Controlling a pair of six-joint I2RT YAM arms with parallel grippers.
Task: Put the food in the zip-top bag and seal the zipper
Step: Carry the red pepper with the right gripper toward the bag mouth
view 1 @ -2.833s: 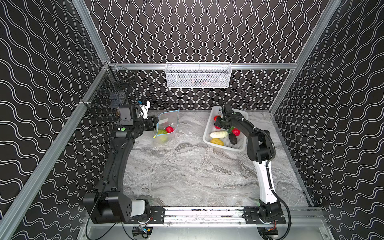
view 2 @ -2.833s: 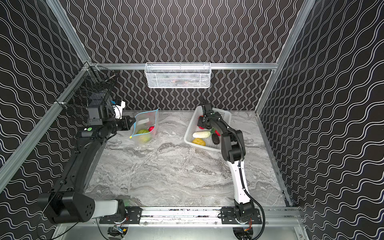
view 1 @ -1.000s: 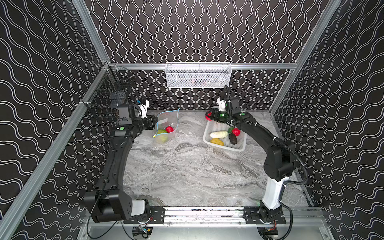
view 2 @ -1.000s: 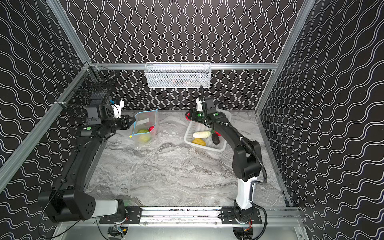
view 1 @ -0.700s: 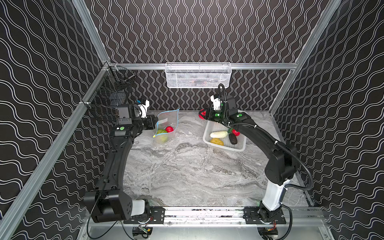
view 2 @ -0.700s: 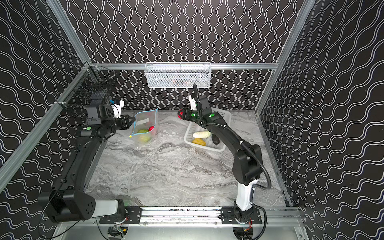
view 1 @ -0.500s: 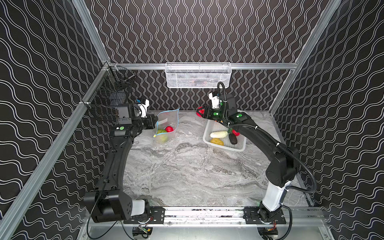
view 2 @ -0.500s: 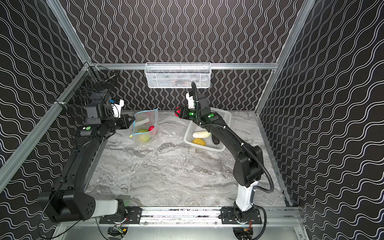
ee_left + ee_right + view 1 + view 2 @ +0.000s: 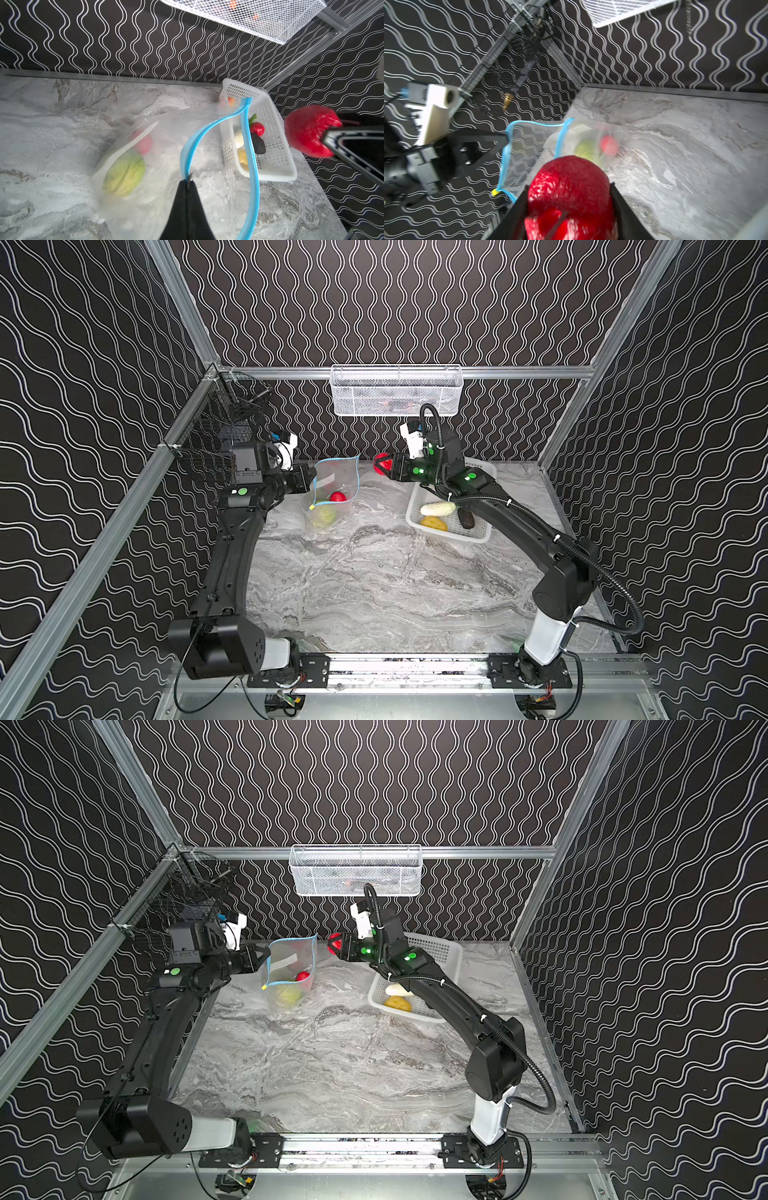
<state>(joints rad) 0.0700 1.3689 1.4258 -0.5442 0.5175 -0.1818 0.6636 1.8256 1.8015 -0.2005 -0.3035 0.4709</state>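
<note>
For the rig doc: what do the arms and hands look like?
Left arm and right arm: black links, white base segment, green dots and white camera block by the wrist. Left hand and right hand: black tapered fingers. Ribbed black hose along the right arm.

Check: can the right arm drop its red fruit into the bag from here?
Probably yes. The left gripper pinches the bag by its blue rim, holding the mouth open toward the right gripper. Nothing stands between the red fruit and that opening.
</note>
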